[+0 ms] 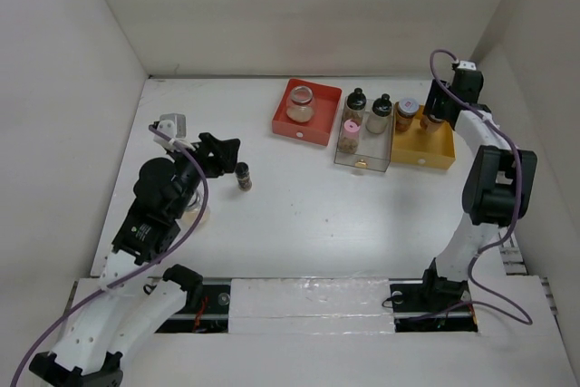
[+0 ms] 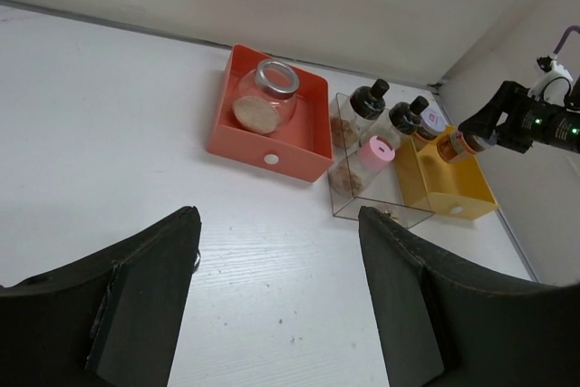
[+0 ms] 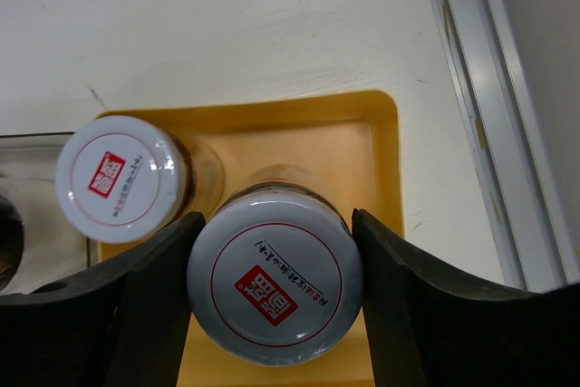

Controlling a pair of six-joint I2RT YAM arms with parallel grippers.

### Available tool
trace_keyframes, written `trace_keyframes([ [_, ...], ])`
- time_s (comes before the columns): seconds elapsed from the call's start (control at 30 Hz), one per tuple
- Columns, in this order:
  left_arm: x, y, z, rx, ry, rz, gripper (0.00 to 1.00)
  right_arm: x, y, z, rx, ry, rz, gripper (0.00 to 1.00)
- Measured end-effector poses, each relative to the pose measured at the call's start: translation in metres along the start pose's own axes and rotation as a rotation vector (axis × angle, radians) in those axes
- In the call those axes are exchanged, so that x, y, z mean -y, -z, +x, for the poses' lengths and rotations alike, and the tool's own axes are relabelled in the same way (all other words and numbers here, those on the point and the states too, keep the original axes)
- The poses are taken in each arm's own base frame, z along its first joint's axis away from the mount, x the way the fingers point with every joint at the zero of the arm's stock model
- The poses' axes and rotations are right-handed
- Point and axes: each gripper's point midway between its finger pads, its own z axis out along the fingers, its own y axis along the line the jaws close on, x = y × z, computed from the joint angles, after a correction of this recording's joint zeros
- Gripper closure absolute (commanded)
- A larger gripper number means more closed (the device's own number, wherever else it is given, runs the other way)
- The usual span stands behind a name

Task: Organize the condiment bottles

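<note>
My right gripper [image 3: 275, 224] is shut on a white-capped jar [image 3: 275, 283] with brown contents, held over the yellow tray [image 3: 362, 147]. A second white-capped jar [image 3: 122, 178] stands in that tray beside it. In the top view this gripper [image 1: 437, 115] is at the tray's far right. My left gripper [image 2: 279, 224] is open and empty over bare table. A small black-capped bottle [image 1: 243, 176] stands alone on the table just right of the left gripper [image 1: 232, 153]. The clear tray [image 1: 362, 162] holds two black-capped bottles [image 1: 355, 104] and a pink-capped one [image 1: 350, 136]. A squat glass jar [image 1: 301, 103] sits in the red tray [image 1: 283, 120].
The three trays stand side by side at the back right, near the rear wall. White walls close in the table on the left, back and right. A pale round object [image 1: 198, 216] shows partly under the left arm.
</note>
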Motion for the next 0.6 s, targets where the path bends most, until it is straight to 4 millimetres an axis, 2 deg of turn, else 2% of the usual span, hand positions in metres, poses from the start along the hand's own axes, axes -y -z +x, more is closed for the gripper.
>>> trace_keyframes([
  [0.2,-0.004,-0.007,0.007,-0.024,-0.01,-0.02,0.34,0.008,-0.029,0.008,-0.029,-0.007,0.004,0.37],
  [0.37,-0.007,-0.01,0.01,-0.035,-0.017,-0.035,0.34,0.011,-0.041,0.021,-0.058,-0.009,0.01,0.26],
  [0.43,-0.008,-0.01,0.01,-0.032,-0.019,-0.04,0.34,0.011,-0.045,0.024,-0.065,-0.01,0.011,0.24],
  [0.6,-0.009,-0.01,0.008,-0.025,-0.02,-0.047,0.34,0.01,-0.047,0.003,-0.01,-0.012,0.007,0.16],
])
